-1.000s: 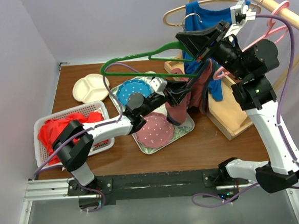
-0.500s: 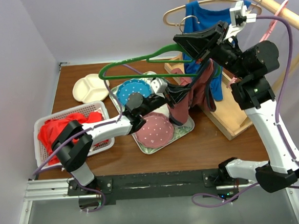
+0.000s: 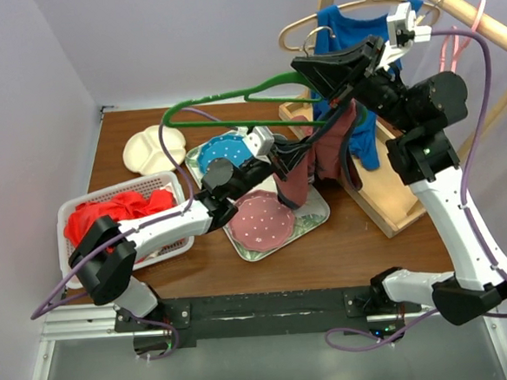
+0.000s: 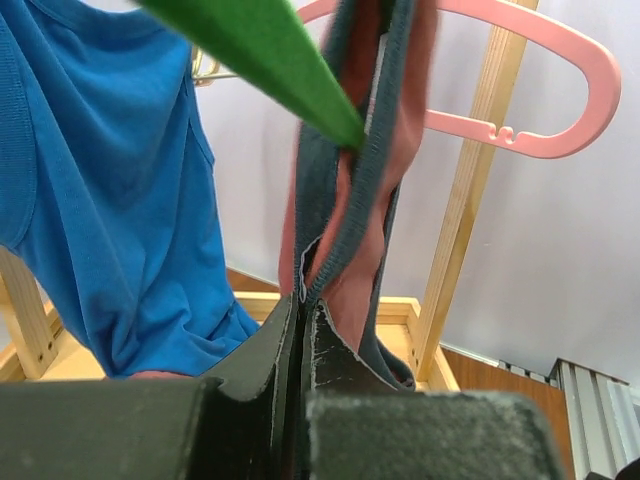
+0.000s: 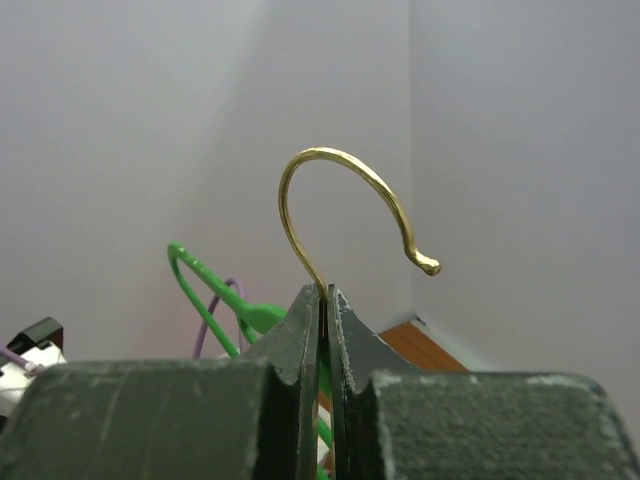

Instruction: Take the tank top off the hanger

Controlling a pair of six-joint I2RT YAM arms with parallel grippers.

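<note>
Left wrist view gives you the clearest read. The left fingers (image 4: 312, 345) are pressed together on the strap edge of the dusty-pink tank top with dark grey trim (image 4: 365, 190). Just above, its strap loops over the arm of the green plastic hanger (image 4: 270, 50). As I judge it, the grip sits high on the garment so that a pull from there drags the strap along and off the arm's end rather than bunching it.

From the right wrist, the right fingers (image 5: 335, 320) are closed flat on the base of the hanger's gold metal hook (image 5: 330, 152), which points up free of any rail. Held by the neck, the hanger gives you an anchor while the other arm pulls.

In the top external view the tank top hangs in the air from the hanger end nearest the wooden rack base (image 3: 394, 202). It sits between the two arms, above the patterned tray (image 3: 312, 221) on the brown tabletop (image 3: 353, 244). The blue top (image 3: 339, 19) behind is a separate garment — steer clear of it.

The tank top is not yet off. I'd run your next pull along the hanger arm, away from the hook.
</note>
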